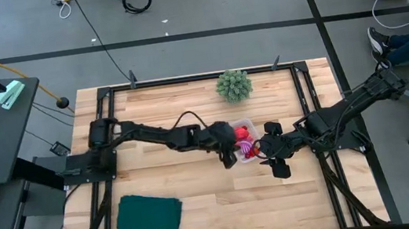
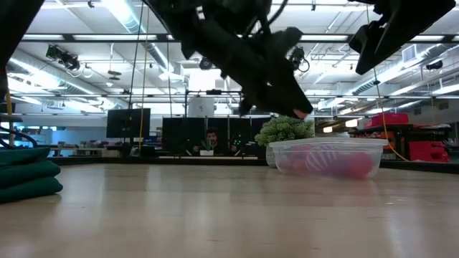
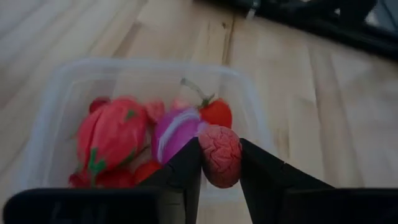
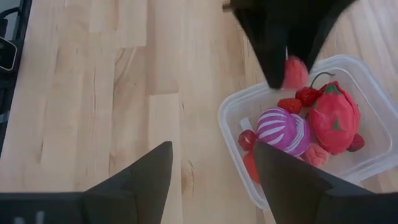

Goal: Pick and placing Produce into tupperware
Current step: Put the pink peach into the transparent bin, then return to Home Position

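Note:
The clear tupperware stands on the table's middle. It holds a large red piece, a purple-striped ball and several small red pieces. My left gripper is over the tub's rim, above the table, shut on a pink-red bumpy berry; the berry also shows in the low view and the right wrist view. My right gripper is open and empty above the table beside the tub, on its right side. My left gripper pinches the bumpy berry by its two sides between its two fingers. The fingers slant down from the table's left. The berry is lifted clear, above the tub's rim.
A green bushy plant stands behind the tub near the far edge. A dark green folded cloth lies at the near left. Bare wood lies between the cloth and the tub.

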### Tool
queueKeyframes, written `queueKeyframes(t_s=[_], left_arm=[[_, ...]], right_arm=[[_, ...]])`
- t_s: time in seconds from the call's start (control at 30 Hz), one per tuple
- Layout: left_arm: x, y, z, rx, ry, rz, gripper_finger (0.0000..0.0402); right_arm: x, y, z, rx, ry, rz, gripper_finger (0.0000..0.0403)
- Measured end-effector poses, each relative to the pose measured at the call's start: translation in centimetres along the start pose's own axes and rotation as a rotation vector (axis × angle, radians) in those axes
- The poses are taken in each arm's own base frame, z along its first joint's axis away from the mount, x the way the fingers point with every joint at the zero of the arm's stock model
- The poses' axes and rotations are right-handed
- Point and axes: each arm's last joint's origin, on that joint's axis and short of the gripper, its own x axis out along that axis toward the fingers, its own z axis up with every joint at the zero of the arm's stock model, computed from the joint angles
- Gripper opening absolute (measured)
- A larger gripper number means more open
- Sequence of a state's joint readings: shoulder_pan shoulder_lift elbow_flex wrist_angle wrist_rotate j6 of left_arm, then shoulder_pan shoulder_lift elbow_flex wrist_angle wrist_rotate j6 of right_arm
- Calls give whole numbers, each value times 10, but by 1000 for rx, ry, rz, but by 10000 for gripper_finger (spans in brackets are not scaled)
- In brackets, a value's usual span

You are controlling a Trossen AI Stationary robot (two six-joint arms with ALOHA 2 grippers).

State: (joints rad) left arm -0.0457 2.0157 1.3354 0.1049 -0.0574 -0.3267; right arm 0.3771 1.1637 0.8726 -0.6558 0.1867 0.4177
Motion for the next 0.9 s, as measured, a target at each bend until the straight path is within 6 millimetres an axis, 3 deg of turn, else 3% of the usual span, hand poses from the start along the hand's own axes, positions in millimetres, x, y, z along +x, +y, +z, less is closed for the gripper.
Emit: queueKeyframes(t_s=[0.2, 0.47, 0.63, 0.8, 0.9], left_arm=[[14, 4, -10, 23, 6, 1, 134], [8, 3, -5, 48, -3, 1, 182], [-35, 8, 13, 64, 129, 55, 184], [-107, 17, 30, -10, 274, 150, 169], [-151, 16, 36, -1, 318, 212, 161]], right_arm=[[0, 0, 1, -1, -5, 2, 236], [0, 0, 1, -44, -4, 2, 236], [0, 1, 0, 71, 9, 19, 236], [-11, -10, 15, -92, -35, -44, 236], [-27, -16, 22, -76, -37, -63, 236]])
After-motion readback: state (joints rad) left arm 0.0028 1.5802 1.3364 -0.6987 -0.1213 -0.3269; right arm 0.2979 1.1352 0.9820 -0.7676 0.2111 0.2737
